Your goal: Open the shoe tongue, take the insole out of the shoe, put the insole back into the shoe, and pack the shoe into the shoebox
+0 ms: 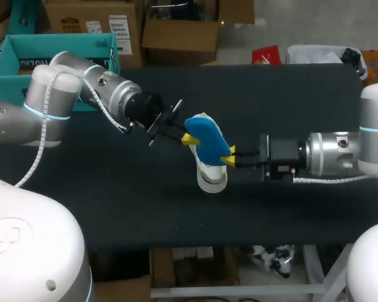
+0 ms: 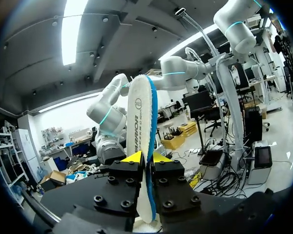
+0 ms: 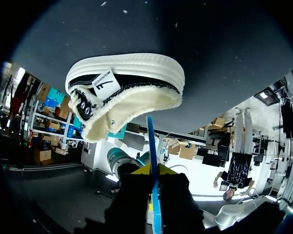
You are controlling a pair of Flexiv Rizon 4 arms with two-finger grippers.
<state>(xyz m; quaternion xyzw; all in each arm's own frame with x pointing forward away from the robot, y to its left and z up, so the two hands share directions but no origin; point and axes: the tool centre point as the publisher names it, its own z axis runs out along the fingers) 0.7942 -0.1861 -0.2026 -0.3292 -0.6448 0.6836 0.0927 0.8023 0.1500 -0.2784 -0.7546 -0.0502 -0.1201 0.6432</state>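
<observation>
A blue-and-white insole (image 1: 208, 139) hangs in the air over the middle of the table, gripped from both ends. My left gripper (image 1: 188, 139) is shut on its left end; in the left wrist view the insole (image 2: 140, 126) stands upright between the yellow tips of that gripper (image 2: 145, 157). My right gripper (image 1: 229, 161) is shut on its lower right end, and the insole's thin edge (image 3: 151, 141) runs between that gripper's (image 3: 153, 169) fingers. The black-and-white shoe (image 1: 212, 178) lies on the table just under the insole; ahead of the right gripper, the shoe (image 3: 127, 92) shows its heel and opening.
The teal shoebox (image 1: 25, 63) stands open at the table's back left corner, behind my left arm. The black tabletop (image 1: 113, 201) stretches out in front of the shoe and to both sides.
</observation>
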